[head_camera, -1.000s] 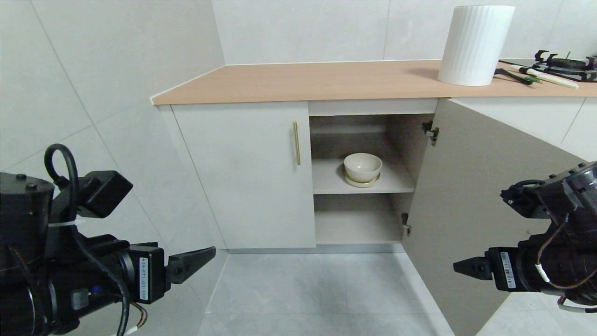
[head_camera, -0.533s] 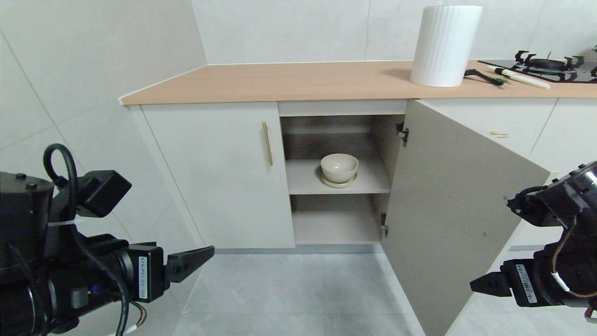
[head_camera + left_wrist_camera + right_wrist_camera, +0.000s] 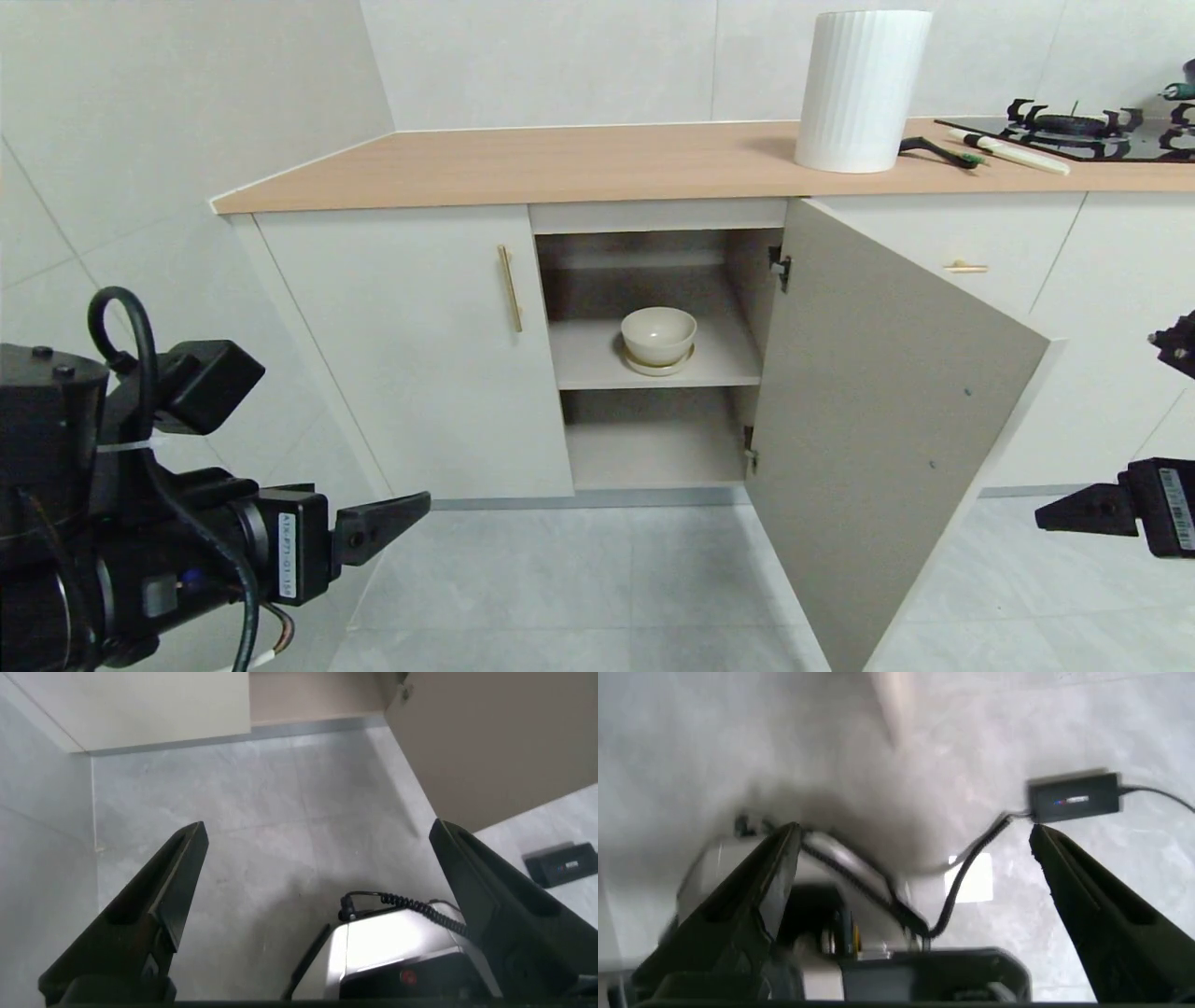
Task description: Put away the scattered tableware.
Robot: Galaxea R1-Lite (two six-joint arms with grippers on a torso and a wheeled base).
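A cream bowl (image 3: 658, 332) sits on a small plate (image 3: 656, 366) on the middle shelf of the open cabinet (image 3: 644, 373). Its right door (image 3: 887, 420) stands swung wide toward me. On the wooden counter (image 3: 560, 163), a dark-handled utensil (image 3: 938, 152) and a cream stick-like utensil (image 3: 1008, 152) lie beside the stove (image 3: 1074, 124). My left gripper (image 3: 411, 511) hangs low at the left above the floor, open and empty, its fingers (image 3: 163, 901) spread wide. My right gripper (image 3: 1050, 513) is low at the far right beyond the door, also open and empty, fingers (image 3: 757, 896) wide apart.
A tall white ribbed container (image 3: 864, 89) stands on the counter above the open door. The left cabinet door is closed, with a gold handle (image 3: 509, 287). A drawer handle (image 3: 964, 268) shows to the right. A black adapter (image 3: 1074, 793) with cable lies on the grey floor.
The whole head picture has shifted left, so the camera has turned right. My right gripper has moved right and out past the open door's edge. The left arm looks unmoved.
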